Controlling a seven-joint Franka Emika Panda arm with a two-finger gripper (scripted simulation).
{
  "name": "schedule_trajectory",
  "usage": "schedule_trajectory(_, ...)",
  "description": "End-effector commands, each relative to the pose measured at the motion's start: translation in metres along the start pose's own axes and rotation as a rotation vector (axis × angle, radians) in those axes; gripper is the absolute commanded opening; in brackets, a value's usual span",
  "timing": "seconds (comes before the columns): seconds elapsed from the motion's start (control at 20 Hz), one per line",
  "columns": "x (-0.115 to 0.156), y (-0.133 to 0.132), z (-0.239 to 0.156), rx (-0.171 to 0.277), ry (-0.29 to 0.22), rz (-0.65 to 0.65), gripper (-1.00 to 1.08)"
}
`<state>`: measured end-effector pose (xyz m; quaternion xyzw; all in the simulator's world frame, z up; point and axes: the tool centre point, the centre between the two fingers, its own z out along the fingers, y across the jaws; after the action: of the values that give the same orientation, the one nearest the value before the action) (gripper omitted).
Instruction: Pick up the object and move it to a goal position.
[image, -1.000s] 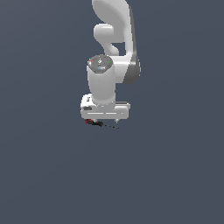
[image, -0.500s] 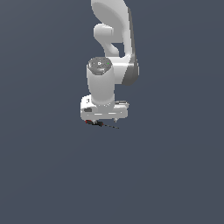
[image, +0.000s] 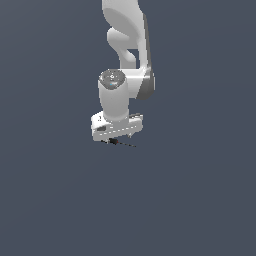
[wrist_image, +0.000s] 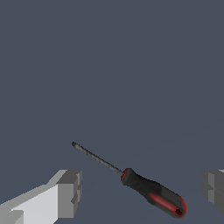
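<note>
A white Panda arm (image: 125, 45) reaches down over a plain dark grey bench (image: 200, 190), its gripper (image: 116, 140) poised low above a small screwdriver (image: 120, 143). In the exterior view the tool shows only as a thin dark sliver just under the white gripper body, its shaft poking out toward 3 o'clock past the hand's edge and its handle end tucked below the hand toward 9 o'clock; whether the tool touches anything there is too small to tell.

The wrist view gives the clearer account. The screwdriver (wrist_image: 135, 181) lies flat on the bench between the two fingers, which stand spread wide with open space on either side of the tool. One grey finger pad (wrist_image: 70, 192) sits well apart from the shaft, and the other finger (wrist_image: 213, 190) shows just beside the butt of the handle, not touching it. The black handle with its red insert (wrist_image: 164, 203) lies nearer that second finger, while the thin metal shaft (wrist_image: 96, 158) runs away from the handle toward 10 o'clock, its tip reaching beyond the first finger. The tool lies slantwise across the gap rather than square to the pads. Neither finger is in contact with it.
</note>
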<state>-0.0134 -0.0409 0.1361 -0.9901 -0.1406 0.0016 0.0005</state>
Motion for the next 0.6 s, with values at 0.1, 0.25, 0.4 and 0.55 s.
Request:
schedule_trajectory(0.1,-0.007,0.002,0.009,-0.003,-0.002,-0.12,1.0)
schedule_trajectory(0.25,-0.012,0.004,0.015,-0.005,-0.003,-0.2,1.0)
schedule_trajectory(0.4,-0.017,0.005,0.021,-0.006,-0.004,-0.281,1.0)
schedule_trajectory(0.55,-0.021,0.005,0.027,-0.007,-0.005,-0.361,1.0)
